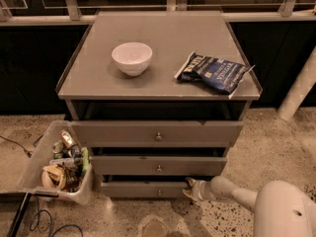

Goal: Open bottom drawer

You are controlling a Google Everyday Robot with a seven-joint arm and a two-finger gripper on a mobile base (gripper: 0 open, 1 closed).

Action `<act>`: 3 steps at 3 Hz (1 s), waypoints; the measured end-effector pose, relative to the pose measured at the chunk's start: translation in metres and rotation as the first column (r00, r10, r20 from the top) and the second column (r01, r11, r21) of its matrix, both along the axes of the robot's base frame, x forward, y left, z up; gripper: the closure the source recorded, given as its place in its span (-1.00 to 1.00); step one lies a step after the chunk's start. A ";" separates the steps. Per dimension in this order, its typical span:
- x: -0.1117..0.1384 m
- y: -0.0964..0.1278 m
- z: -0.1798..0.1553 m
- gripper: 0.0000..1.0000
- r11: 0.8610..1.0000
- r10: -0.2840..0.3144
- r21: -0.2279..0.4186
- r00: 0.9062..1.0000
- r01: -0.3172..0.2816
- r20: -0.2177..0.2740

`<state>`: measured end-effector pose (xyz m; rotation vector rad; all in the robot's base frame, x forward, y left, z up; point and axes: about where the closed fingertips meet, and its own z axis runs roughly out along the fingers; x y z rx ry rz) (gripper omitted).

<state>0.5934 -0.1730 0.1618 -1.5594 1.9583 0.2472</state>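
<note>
Bottom drawer [140, 189]: lowest of three grey fronts, at floor level. Slim flat front with a small round metal knob [159, 192] at centre and a dark gap above. Hand [189, 187]: low at the drawer front's right end, by its top corner. Whether it is open or closed cannot be told, and contact is unclear.

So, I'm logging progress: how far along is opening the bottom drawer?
Done: the gripper sits at the right end of the bottom drawer, away from its knob. In hand: apparently getting purchase on that edge. Left: the pull; only a dark slit shows above the front, no inside yet.
</note>
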 end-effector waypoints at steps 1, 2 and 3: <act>0.000 0.000 0.005 1.00 1.000 0.000 0.000 1.000 0.000 0.000; 0.000 0.000 0.009 1.00 1.000 0.000 0.000 1.000 0.000 0.001; -0.006 -0.023 0.041 1.00 0.998 -0.058 -0.002 0.994 0.058 0.088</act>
